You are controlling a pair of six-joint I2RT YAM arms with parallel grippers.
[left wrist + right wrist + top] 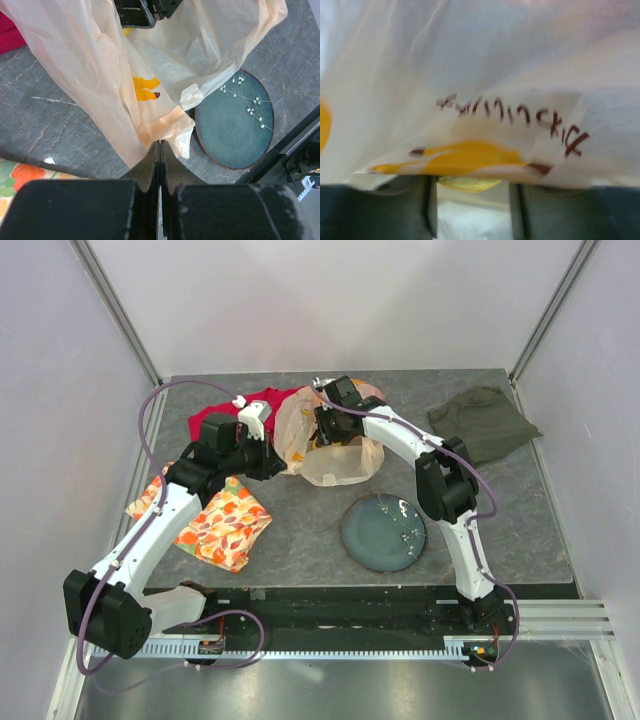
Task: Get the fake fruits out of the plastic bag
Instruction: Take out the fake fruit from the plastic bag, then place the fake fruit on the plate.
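The beige plastic bag [335, 455] lies crumpled at mid-table; it fills much of the left wrist view [90, 75] and the right wrist view [485, 65]. My left gripper [277, 462] is shut on the bag's upper rim, pinching the film. My right gripper [322, 430] reaches into the bag's mouth from above. In the right wrist view its fingers [395, 210] stand apart, and my right gripper [472, 190] has a yellow fruit [467, 183] between the tips, mostly hidden under printed film. The other fruits are hidden.
A dark teal plate [383, 532] sits in front of the bag, also in the left wrist view [235, 120]. A red cloth [262, 405] lies to the left of the bag, an orange-flowered cloth [215, 525] at the left, an olive cloth [485, 420] at the back right.
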